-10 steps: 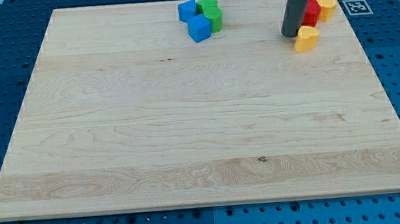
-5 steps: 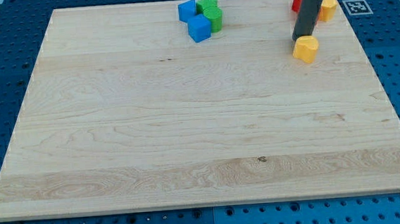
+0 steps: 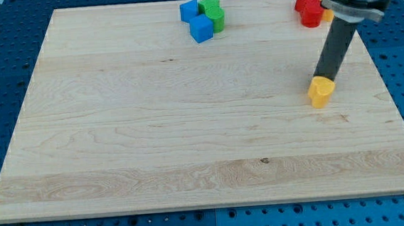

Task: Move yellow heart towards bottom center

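Observation:
The yellow heart (image 3: 320, 92) lies on the wooden board (image 3: 153, 130) at the view's right, a little above mid-height. My tip (image 3: 322, 78) touches the heart's upper edge, and the dark rod leans up to the view's right from there. Two red blocks (image 3: 309, 7) sit near the board's top right corner. A yellow block (image 3: 328, 15) beside them is mostly hidden behind the rod.
A blue cube, a blue triangular block and two green blocks (image 3: 213, 14) are clustered at the board's top centre. A black-and-white marker tag (image 3: 360, 6) lies at the board's top right edge, hidden by the arm. Blue pegboard surrounds the board.
My tip has moved towards the view's bottom and slightly right, pushing the yellow heart down and away from the red and yellow blocks at the top right.

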You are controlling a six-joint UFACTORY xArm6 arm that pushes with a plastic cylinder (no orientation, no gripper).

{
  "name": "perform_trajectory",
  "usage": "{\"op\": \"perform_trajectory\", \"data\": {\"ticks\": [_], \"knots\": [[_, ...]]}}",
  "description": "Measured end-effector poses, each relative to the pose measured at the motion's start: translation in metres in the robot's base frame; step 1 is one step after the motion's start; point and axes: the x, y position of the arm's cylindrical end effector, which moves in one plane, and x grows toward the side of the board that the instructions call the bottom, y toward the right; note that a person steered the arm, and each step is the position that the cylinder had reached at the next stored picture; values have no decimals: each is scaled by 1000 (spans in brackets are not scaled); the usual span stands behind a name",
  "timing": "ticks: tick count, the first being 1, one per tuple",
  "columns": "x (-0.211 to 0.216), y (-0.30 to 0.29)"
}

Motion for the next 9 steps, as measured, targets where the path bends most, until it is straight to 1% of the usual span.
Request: {"op": "perform_trajectory", "data": {"ticks": [1,2,4,5,7,9], "knots": [[19,-3],[27,-22],[68,-12],[78,-25],[85,-70],[116,-77]]}}
